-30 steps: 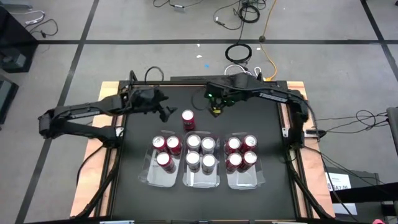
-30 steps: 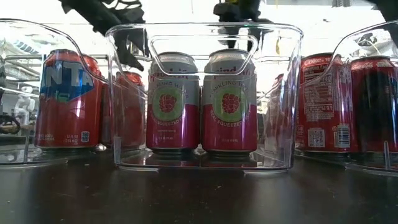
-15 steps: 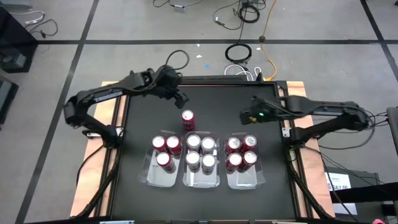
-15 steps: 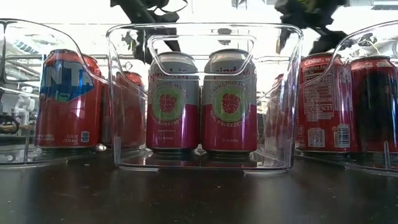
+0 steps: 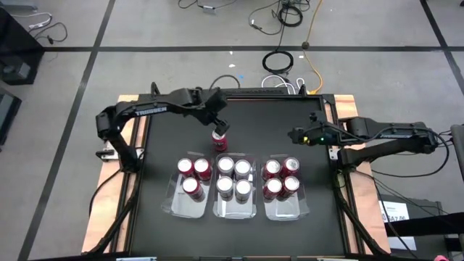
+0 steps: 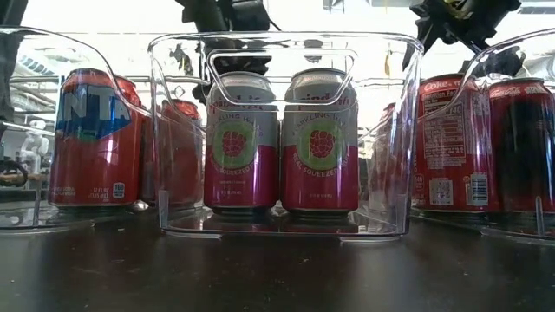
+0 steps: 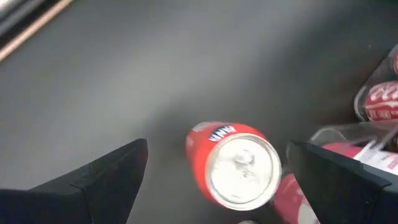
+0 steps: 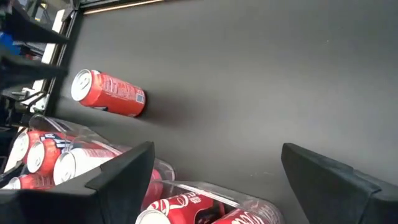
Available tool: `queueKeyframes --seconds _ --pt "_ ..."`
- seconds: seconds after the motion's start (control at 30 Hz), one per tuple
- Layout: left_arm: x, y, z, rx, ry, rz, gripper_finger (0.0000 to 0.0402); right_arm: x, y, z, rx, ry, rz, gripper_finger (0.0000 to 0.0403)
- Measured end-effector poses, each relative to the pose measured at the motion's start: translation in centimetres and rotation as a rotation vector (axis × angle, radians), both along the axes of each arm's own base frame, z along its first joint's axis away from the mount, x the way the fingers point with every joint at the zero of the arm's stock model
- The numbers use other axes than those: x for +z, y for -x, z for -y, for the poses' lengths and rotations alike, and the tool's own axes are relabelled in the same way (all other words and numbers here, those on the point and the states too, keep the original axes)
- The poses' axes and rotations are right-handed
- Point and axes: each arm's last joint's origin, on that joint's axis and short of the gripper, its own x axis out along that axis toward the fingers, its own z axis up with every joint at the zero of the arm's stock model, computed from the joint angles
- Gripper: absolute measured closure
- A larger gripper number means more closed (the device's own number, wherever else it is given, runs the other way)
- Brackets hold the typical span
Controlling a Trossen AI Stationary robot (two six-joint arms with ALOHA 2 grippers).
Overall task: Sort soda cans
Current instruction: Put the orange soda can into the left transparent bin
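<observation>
Left gripper (image 5: 221, 129) hangs over the lone red can (image 5: 219, 139), which stands upright on the black desk (image 5: 275, 123), long axis vertical, silver top up. In the left wrist view the jaws are spread wide, one finger (image 7: 93, 180) on each side of the can (image 7: 233, 163), not touching it; nothing is held. The can sits just behind the middle tray, apart from it.

Three clear trays lie side by side near the front half of the desk. Left tray (image 5: 174, 206): three red cans (image 5: 194, 174), all upright, with the front-left spot bare. Middle tray (image 5: 233, 210): four silver-topped cans (image 5: 233, 177), upright, two rows of two; the low view shows their pink-and-silver bodies (image 6: 279, 143) with labels facing the camera. Right tray (image 5: 286, 210): four red cans (image 5: 281, 177), upright, filling it.

Right gripper (image 5: 296, 135) hovers over bare desk behind the right tray, near the desk's right edge, well apart from the lone can. Its jaws are released and empty; the right wrist view shows both fingers (image 8: 118, 174) wide apart with dark desk between them.

Open room: the back strip of the desk is bare from left edge to right edge, apart from the lone can. A bare strip also runs along the front of the trays. The gaps between the trays are narrow.
</observation>
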Motion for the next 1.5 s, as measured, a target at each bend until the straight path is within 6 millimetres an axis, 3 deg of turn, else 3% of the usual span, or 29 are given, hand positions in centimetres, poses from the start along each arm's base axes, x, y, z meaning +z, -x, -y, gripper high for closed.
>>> queueKeyframes --seconds 0.37,1.0,1.5 --pt "-1.9 -1.8 1.8 -0.045 0.022 -0.043 0.0008 0.0 0.0 0.1 -0.001 0.032 -0.004 0.0060" --pt "-6.4 -3.1 1.7 -0.056 0.080 -0.222 0.0008 0.3 -0.4 0.1 0.025 0.055 0.032 0.0060" --pt "-6.7 -3.3 1.6 -0.074 0.065 -0.220 0.0018 0.3 -0.5 0.1 0.025 0.055 0.031 0.0060"
